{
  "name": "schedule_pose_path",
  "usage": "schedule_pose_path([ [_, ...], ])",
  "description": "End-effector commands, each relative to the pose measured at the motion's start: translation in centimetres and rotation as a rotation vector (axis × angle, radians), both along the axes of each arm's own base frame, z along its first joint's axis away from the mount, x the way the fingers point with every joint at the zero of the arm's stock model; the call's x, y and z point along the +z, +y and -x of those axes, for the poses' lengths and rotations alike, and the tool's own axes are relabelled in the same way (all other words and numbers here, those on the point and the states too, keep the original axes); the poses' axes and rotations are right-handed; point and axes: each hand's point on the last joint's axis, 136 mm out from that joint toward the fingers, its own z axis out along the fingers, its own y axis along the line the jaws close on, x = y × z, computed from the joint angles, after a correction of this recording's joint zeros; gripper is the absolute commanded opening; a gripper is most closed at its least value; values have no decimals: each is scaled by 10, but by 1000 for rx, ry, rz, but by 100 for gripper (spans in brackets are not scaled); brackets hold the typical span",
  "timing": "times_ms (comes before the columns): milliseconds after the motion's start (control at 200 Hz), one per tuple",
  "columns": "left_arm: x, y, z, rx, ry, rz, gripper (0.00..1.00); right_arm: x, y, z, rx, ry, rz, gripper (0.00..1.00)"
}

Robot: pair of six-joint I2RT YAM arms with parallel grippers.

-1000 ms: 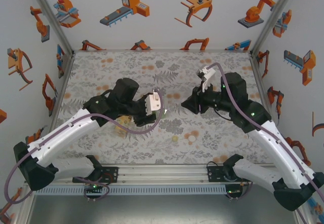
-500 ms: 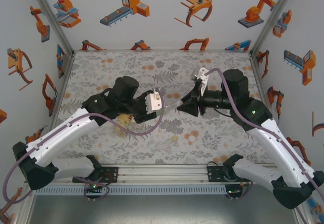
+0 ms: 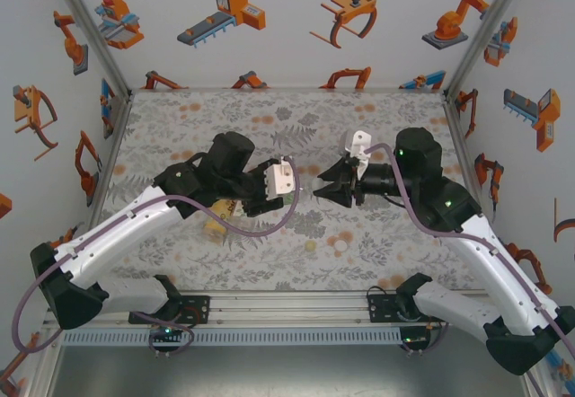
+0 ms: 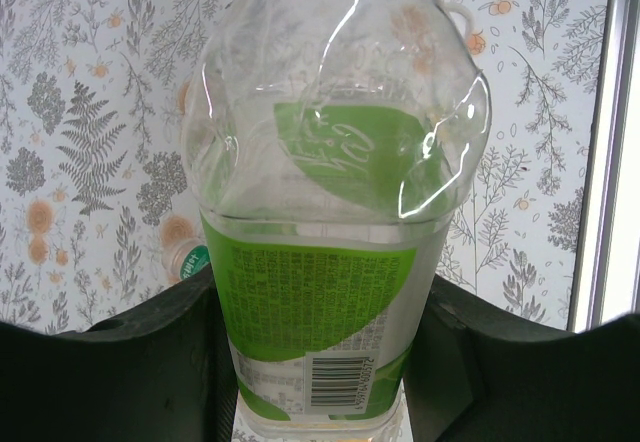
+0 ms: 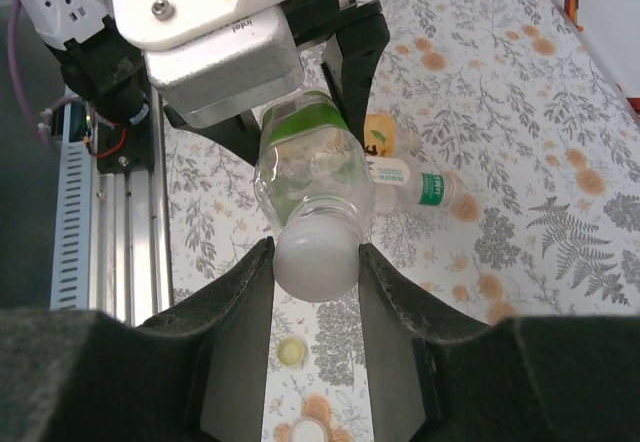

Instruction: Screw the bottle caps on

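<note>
Top cam: high, at near edge, looking down on whole table [image 3: 180, 127]. Left wrist: tight on clear bottle [image 4: 330, 212] side. Right wrist: close, same bottle end-on, white cap [image 5: 316, 257] centre frame.

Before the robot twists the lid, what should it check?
1. The left gripper grips the clear bottle: ok.
2. The right gripper pinches the white cap: ok.
3. The white cap sits on the clear bottle's mouth: ok.
4. The white cap is straight on the threads: cannot tell, they are hidden.
5. The pale yellow cap lies on the table, out of the way: ok.
</note>
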Motion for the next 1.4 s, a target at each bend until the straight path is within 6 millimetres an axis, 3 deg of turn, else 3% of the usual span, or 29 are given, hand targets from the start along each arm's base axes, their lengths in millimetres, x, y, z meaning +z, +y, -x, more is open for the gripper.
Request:
schedule_pose_path([
  [0, 17, -7, 7, -57, -24, 40, 0, 0, 2, 4, 40, -45, 13, 10],
  [766, 27, -13, 17, -110, -37, 59, 0, -8, 7, 23, 180, -27, 49, 0],
  [1102, 28, -21, 16, -91, 20, 75, 0, -12, 7, 28, 204, -21, 40, 0],
  [1392, 31, -26, 9, -68, -9, 108, 0, -20, 7, 20, 95, 240, 10, 0],
])
